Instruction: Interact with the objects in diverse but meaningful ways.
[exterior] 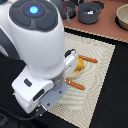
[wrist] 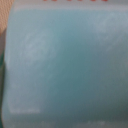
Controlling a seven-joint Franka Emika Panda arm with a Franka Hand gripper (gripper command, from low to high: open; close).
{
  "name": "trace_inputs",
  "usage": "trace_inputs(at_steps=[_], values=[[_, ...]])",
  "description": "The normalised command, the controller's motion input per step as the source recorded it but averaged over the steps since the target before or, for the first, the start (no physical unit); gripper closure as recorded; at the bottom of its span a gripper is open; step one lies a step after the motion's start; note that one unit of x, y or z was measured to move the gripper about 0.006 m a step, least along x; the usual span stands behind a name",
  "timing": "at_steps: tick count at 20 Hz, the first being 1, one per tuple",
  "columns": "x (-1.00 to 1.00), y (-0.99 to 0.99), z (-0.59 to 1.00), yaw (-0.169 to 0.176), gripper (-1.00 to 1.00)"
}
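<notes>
A pale blue-white carton point(wrist: 64, 70) fills the whole wrist view, very close to the camera and blurred, with red marks along one edge. No fingers show there. In the exterior view my white arm point(exterior: 40, 50) hides the gripper's fingers and the carton. Beside the arm, on the beige mat point(exterior: 95, 80), lies a golden bread loaf point(exterior: 78, 64), partly covered. One thin red-brown sausage point(exterior: 90, 59) lies just beyond it and another point(exterior: 75, 84) nearer the arm. A grey saucepan point(exterior: 90, 12) stands at the back.
The mat lies on a black surface point(exterior: 117, 90). Behind it is a brown tabletop with a tan bowl point(exterior: 122, 17) at the exterior view's right and dark items near the saucepan.
</notes>
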Motion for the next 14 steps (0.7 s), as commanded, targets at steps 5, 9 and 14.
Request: trace_inputs(at_steps=[5, 9, 14], values=[[-0.44, 0.49, 0.68, 0.04, 1.0], [-0.77, 0.51, 0.11, 0.065, 1.0], [-0.89, 0.43, -0.01, 0.049, 1.0]])
